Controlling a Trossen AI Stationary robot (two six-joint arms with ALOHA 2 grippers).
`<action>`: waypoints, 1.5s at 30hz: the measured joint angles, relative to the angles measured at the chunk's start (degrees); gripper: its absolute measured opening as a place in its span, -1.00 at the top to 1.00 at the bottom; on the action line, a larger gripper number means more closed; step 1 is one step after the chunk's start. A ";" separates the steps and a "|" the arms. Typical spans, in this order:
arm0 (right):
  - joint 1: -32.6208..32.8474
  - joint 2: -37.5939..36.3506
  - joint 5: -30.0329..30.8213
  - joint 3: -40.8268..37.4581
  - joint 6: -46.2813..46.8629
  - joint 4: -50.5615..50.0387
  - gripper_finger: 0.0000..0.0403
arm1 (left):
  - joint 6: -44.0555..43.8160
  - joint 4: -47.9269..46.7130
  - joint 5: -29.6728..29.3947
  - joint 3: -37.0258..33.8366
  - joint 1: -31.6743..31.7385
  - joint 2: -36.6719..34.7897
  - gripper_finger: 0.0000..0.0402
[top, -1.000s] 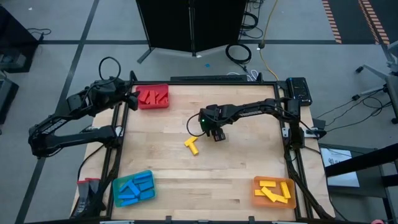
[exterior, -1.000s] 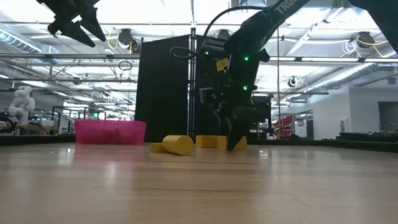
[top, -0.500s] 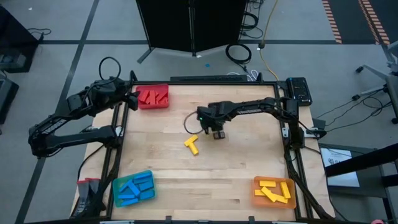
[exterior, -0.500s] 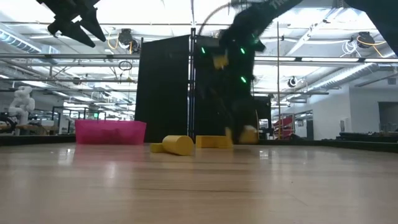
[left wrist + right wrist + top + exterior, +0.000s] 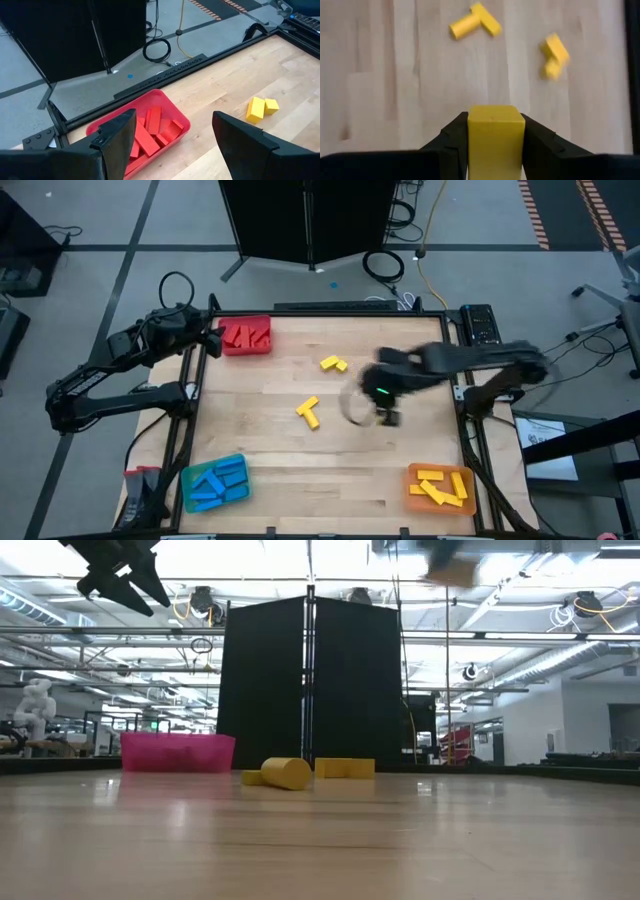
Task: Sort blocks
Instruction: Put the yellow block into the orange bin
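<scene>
Right gripper (image 5: 496, 145) clamped on a flat yellow plastic block (image 5: 496, 131), probably bound for the orange tray (image 5: 441, 487); left gripper (image 5: 172, 132) wide, parked over the red tray (image 5: 145, 131).

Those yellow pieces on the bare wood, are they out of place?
Yes. Two yellow pairs lie loose mid-table, outside the orange tray. The right gripper holds another yellow block.

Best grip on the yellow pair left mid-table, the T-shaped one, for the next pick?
Judging from the high view, the T-shaped yellow pair lies flat on bare wood. Come straight down and close across the narrow sides of one bar's free end, away from where they touch. The right gripper must first drop off its yellow block.
</scene>
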 joint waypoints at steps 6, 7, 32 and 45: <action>17.27 -12.22 7.89 -9.45 33.41 -6.31 0.43 | 0.24 0.02 -0.02 0.00 -0.01 0.02 -0.33; 20.27 -13.19 8.36 -11.74 38.78 -5.75 0.43 | 0.21 0.02 -0.02 0.00 -0.02 0.02 -0.33; 60.59 -11.32 1.12 -41.54 102.83 16.20 0.43 | -0.24 0.46 -0.35 0.00 -0.01 0.02 -0.33; 60.34 -11.30 1.58 -47.68 102.55 20.83 0.43 | -0.29 0.66 -0.35 0.00 -0.02 0.02 -0.33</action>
